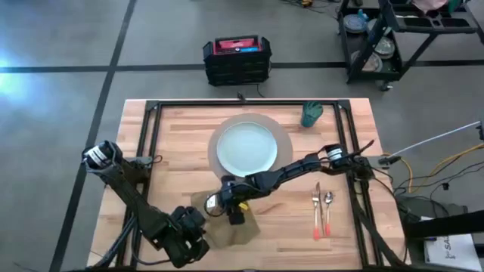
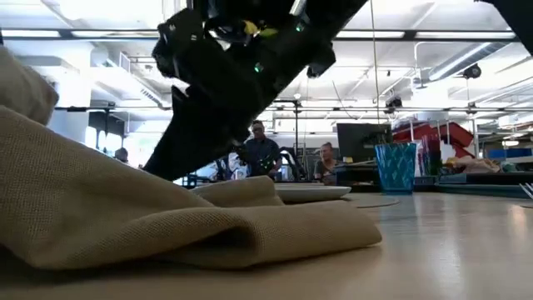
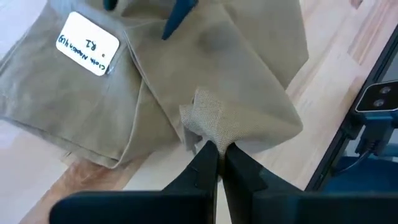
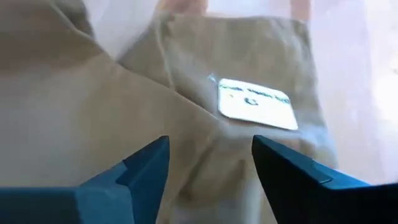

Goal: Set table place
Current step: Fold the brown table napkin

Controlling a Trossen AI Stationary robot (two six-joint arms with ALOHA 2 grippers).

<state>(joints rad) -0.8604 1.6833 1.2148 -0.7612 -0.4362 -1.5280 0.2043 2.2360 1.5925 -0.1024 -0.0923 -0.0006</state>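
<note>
A brown cloth napkin (image 1: 227, 225) with a white label (image 4: 255, 102) lies crumpled near the table's near edge. My left gripper (image 3: 216, 155) is shut on it from the near left. My right gripper (image 4: 208, 162) stands open above the napkin's middle, fingers pointing down, its blue fingertips (image 3: 180, 15) close over the cloth. The pale plate (image 1: 246, 147) sits on the round tan mat (image 1: 281, 134) at the table's centre. The teal cup (image 1: 311, 113) stands at the far right. The orange-handled fork (image 1: 318, 211) and spoon (image 1: 329, 211) lie at the right. My left gripper pinches a bunched corner of the napkin (image 3: 208, 124) between its two fingertips, coming in low from the table's near left. That end is raised off the table (image 2: 25, 92); the rest lies in loose folds (image 2: 275, 225) on the wood. My right gripper: I cannot tell whether it touches the cloth.
A black rail frame (image 1: 249, 103) runs around the tabletop. Beyond the table stand a black crate (image 1: 237, 60) and a black cart (image 1: 393, 38). Bare wood (image 1: 287, 227) shows between the napkin and the cutlery. People sit in the room behind (image 2: 262, 150).
</note>
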